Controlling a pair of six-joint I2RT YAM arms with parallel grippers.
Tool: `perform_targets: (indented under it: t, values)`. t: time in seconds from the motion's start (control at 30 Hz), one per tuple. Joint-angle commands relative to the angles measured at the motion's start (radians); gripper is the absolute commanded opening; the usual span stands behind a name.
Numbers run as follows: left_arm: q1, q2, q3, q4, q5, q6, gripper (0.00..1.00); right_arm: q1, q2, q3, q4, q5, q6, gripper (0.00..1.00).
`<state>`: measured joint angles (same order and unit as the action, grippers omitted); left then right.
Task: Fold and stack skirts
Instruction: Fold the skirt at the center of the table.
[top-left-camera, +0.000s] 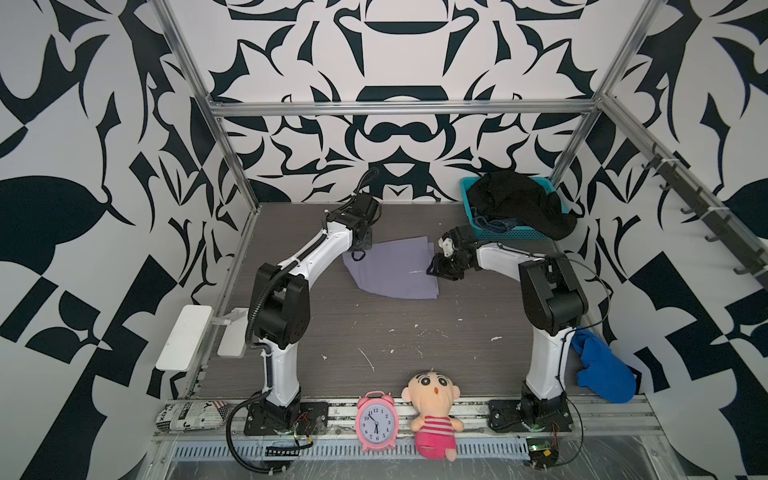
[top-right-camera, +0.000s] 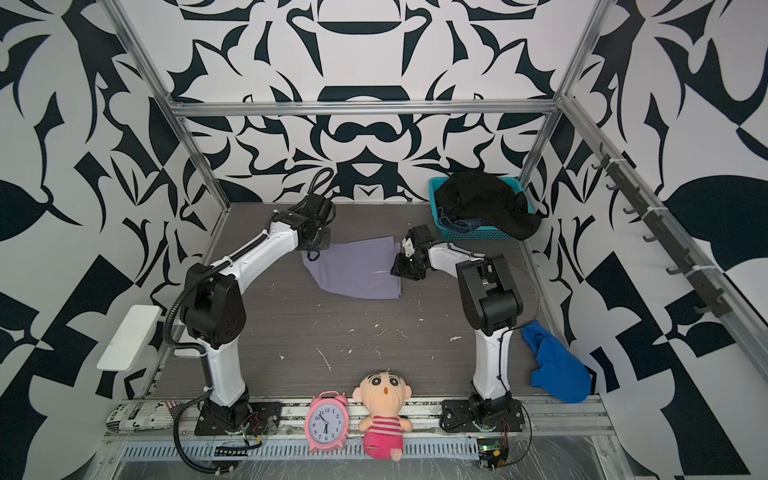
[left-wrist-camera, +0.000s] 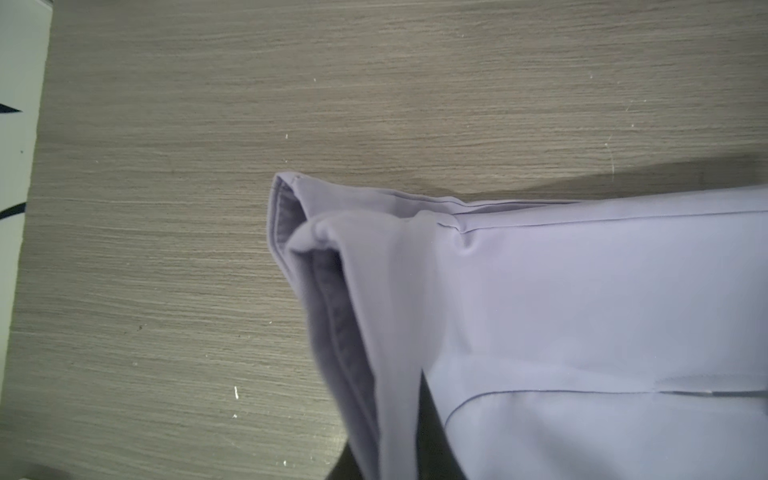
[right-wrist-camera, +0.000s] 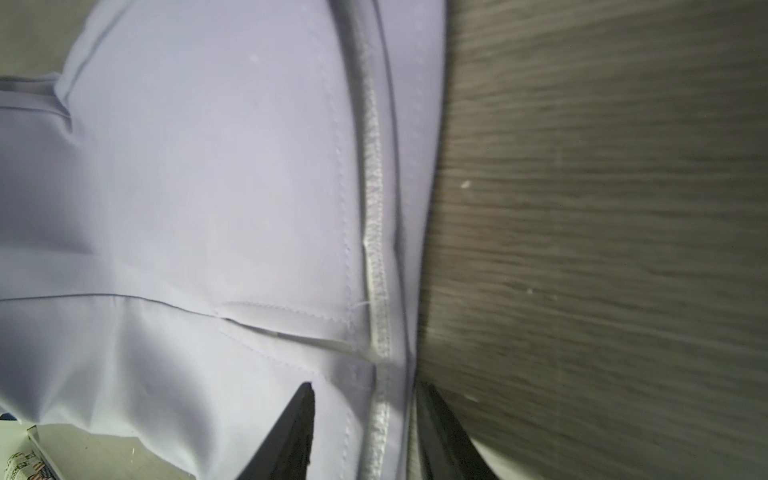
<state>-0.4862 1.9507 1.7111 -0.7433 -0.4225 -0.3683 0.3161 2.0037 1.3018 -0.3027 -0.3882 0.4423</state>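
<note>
The lavender skirt (top-left-camera: 390, 270) lies folded in the middle of the counter (top-left-camera: 374, 328). The left hand (top-left-camera: 358, 250) is closed, pinching the skirt's far-left corner, which the left wrist view shows lifted off the wood. The right hand (top-left-camera: 435, 271) stands parted astride the skirt's right hem, gripping nothing. The black skirt (top-left-camera: 519, 203) spills over the teal mesh basket (top-left-camera: 468, 185), with the denim skirt (top-left-camera: 496, 224) under it. The pink alarm clock (top-left-camera: 377, 420) shows numerals 1 to 12. The lettering on the newsprint-patterned pouch (top-left-camera: 191, 413) is too small to read.
</note>
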Motion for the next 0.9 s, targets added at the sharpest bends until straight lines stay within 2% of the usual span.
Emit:
perform_targets:
  t: [0.0,0.27,0.87]
  values:
    - [-0.029,0.024,0.059,-0.046,-0.033,0.003,0.0,0.007,0.008,0.002,0.023,-0.018,0.001,0.43]
    - [-0.083,0.091,0.158,-0.067,-0.029,0.009,0.0,0.014,0.023,0.008,0.027,-0.015,0.008,0.37]
    - [-0.19,0.233,0.358,-0.148,0.003,0.002,0.0,0.015,0.026,0.013,0.027,-0.017,0.013,0.36]
